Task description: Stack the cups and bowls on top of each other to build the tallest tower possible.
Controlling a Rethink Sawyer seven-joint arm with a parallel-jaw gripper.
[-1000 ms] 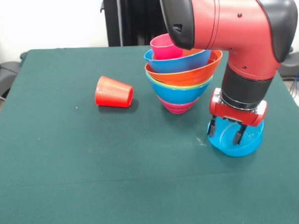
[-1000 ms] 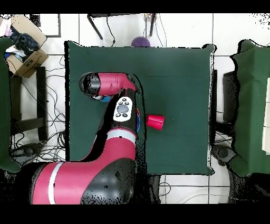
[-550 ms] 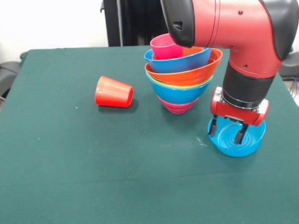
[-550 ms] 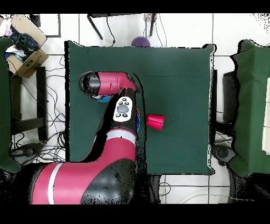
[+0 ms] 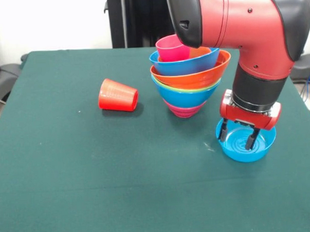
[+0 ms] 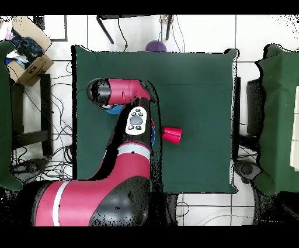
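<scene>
Arm: the red and black arm [image 5: 249,35] comes down at the right of the front view, its wrist just right of the tower.
Fingers: the gripper [image 5: 240,134] hangs over the light blue bowl [image 5: 246,141]; its two dark fingers [image 5: 223,129] are spread apart, tips down inside the bowl, gripping nothing.
Light blue bowl: upright on the green bench [image 5: 96,175], at about 4 o'clock from the tower, just beside it and apart from it.
Tower: nested bowls stand near the bench's middle, bands from the bottom magenta, blue, green, orange, blue [image 5: 186,63]; the pink cup [image 5: 171,47] sits topmost, partly behind the arm.
Red-orange cup: lies on its side [image 5: 118,95] at 9 o'clock from the tower, mouth facing away from the tower, apart from it.
Overhead view: the arm [image 6: 120,93] covers the tower; the red-orange cup [image 6: 172,135] shows at its right, and a sliver of the light blue bowl [image 6: 116,109] under the wrist.
</scene>
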